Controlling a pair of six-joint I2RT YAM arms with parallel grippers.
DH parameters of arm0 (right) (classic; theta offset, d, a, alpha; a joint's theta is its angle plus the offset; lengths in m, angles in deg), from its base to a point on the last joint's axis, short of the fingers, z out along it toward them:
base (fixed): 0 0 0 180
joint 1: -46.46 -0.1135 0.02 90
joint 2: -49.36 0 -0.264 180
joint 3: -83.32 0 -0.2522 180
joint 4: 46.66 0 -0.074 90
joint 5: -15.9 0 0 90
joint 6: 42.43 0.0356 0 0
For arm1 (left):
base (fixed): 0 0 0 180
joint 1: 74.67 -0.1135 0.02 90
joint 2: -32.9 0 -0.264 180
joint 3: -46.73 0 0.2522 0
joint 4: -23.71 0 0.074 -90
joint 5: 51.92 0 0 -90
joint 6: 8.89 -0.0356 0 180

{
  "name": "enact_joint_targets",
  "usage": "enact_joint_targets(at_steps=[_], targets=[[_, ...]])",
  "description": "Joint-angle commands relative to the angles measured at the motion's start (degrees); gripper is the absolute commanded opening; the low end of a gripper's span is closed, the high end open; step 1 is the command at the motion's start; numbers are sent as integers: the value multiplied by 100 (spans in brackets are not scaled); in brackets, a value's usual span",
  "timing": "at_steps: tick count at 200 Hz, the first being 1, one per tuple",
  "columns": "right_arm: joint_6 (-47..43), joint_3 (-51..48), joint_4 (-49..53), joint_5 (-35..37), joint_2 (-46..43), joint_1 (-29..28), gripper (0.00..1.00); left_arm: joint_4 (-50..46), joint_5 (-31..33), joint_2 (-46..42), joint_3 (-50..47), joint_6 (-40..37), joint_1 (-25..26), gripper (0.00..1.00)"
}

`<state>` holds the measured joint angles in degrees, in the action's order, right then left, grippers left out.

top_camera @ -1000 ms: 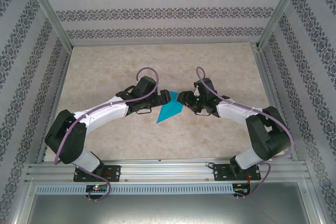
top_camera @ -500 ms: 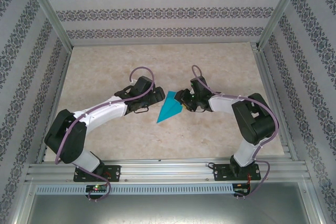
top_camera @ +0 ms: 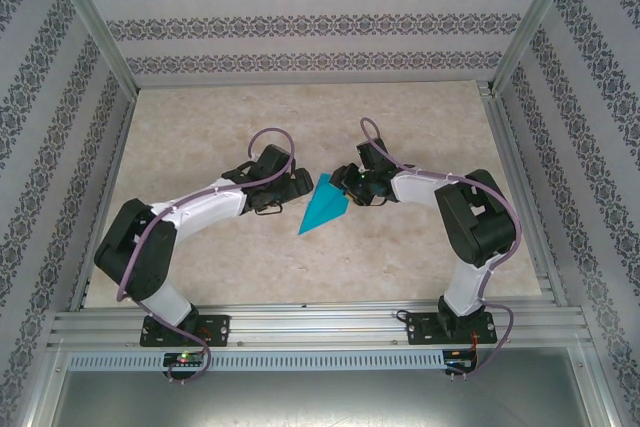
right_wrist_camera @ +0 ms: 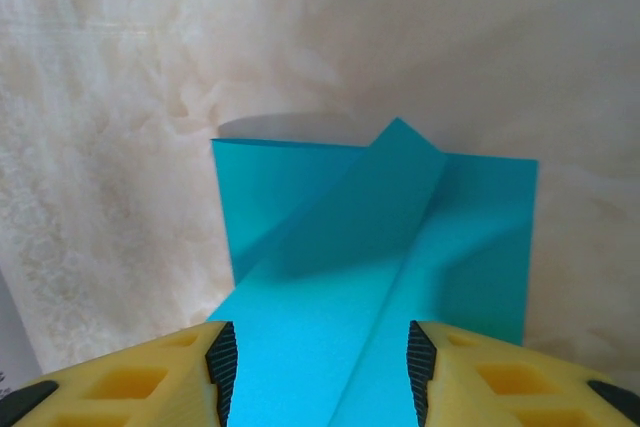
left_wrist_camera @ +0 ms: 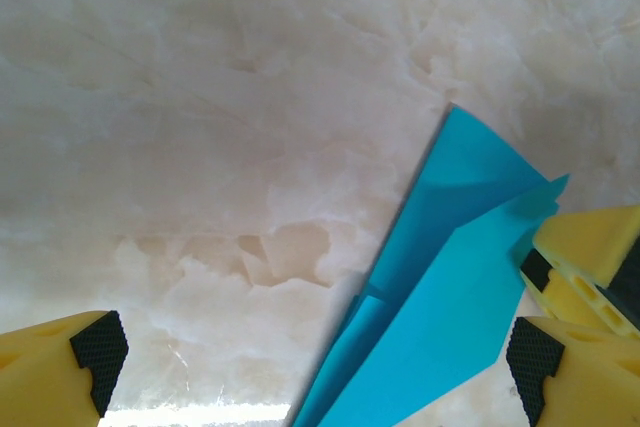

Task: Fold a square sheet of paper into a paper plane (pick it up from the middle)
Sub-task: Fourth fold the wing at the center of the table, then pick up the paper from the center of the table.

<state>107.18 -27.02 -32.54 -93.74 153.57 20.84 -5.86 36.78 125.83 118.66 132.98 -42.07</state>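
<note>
**Operator:** Where is the paper plane, and which way does it point?

**Technician:** Check the overhead view. The paper plane (top_camera: 323, 207) (left_wrist_camera: 440, 297) (right_wrist_camera: 380, 237) lies flat on the table (top_camera: 200, 127), mid-table between the two wrists. Its long axis runs diagonally. The sharp nose points toward the near edge and to the left. The wide tail lies far-right, just beside the right fingers (top_camera: 347, 179) (right_wrist_camera: 470, 367).

**Operator:** What can I not verify?

**Technician:** In the left wrist view the lower frame edge cuts off the nose. In the right wrist view the near end of the paper runs down between the pads and out of frame. You cannot tell there whether the pads press the paper.

**Operator:** What is the finger state?

**Technician:** The left fingers (left_wrist_camera: 95, 347) are spread fully apart and hold nothing. The paper sits inside their gap, close to the right-hand pad. The right fingers are roughly half parted and straddle the paper. You cannot confirm a grip.

**Operator:** How does it look?

**Technician:** It is plain teal-blue and unmarked, with layered flaps and sharp creases. From the right wrist, you see a diagonal flap lying over a squarer back layer.
</note>
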Motion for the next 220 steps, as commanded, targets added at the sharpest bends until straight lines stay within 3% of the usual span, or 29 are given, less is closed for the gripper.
enact_joint_targets(at_steps=[1, 81, 135, 185, 220], targets=[[-170, 122, 166, 232, 41, -98, 50, -177, -83, 63, 271, -321, -76, 100], [-185, 559, 150, -117, 337, -187, 49, 129, -180, -102, -67, -466, -244, 100], [-194, 297, -360, -505, 261, -328, 48, 315, -191, -210, -360, -358, -244, 100], [-251, -8, -506, -552, 166, -541, 43, 290, -141, -409, -487, -165, -277, 100], [-156, -326, -967, -574, 171, -618, 34, 271, -620, -401, -481, 81, -440, 100]])
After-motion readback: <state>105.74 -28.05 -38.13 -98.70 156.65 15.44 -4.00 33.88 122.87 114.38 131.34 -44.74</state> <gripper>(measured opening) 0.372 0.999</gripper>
